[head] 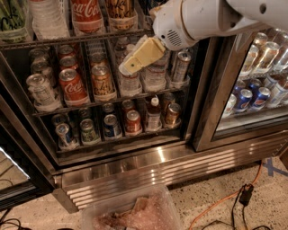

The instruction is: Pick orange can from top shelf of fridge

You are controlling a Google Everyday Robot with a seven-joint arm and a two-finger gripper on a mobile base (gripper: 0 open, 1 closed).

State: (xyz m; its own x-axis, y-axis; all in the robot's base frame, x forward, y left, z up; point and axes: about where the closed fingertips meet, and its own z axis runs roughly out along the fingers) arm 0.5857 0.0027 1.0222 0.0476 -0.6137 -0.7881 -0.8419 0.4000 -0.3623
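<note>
Orange can (120,8) is standing on the top shelf (54,40) of the fridge (148,166), at twelve o'clock. The gripper (128,66) is hovering at its six o'clock, wide open.

Orange can (120,8) gold-orange, black-striped; cola can (86,12) beside it red, white script; gripper (128,67) cream-yellow, just below the dark top shelf (45,41).

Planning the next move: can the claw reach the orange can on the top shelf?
Probably, once raised. The claw hangs in front of the middle row, below the top shelf; the orange can stands at the front edge above it, with nothing visible between.
</note>
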